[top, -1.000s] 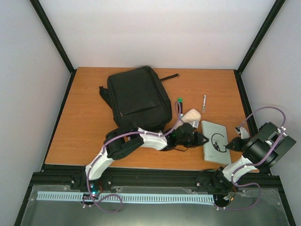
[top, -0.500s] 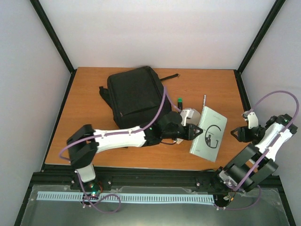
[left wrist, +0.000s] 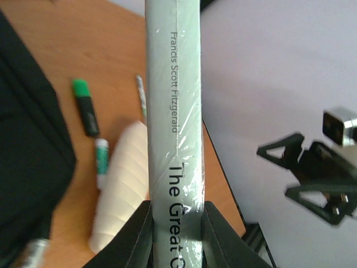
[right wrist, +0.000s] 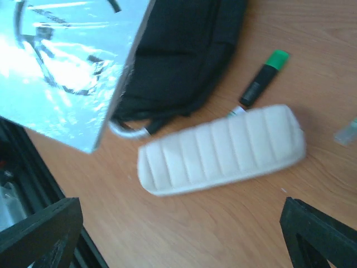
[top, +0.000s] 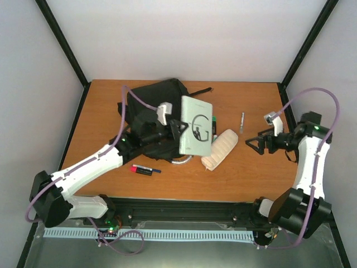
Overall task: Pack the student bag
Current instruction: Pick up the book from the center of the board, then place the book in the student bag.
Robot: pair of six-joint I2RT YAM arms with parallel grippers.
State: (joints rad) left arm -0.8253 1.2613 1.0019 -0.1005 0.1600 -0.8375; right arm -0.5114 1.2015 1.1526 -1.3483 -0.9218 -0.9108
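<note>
The student bag [top: 146,100] is a black backpack lying flat at the back left of the table, partly covered by my left arm. My left gripper [top: 177,129] is shut on a pale green book [top: 196,125], held cover up above the bag's right side. In the left wrist view both fingers [left wrist: 136,234] press against the book's covers. My right gripper [top: 254,144] hangs open over the table's right side with nothing between its fingers. Below it in the right wrist view lies a cream ribbed pouch [right wrist: 223,151], beside the bag [right wrist: 178,61].
The cream pouch [top: 219,149] lies right of the bag. A green highlighter [top: 213,120] and a thin pen [top: 242,121] sit behind it. A red and black marker [top: 145,170] lies near the front. The bag's grey loop handle [top: 181,162] sticks out under the book.
My left arm swung left and lifted the book from the table's right side to above the bag. My right gripper let go, opened wide and rose.
</note>
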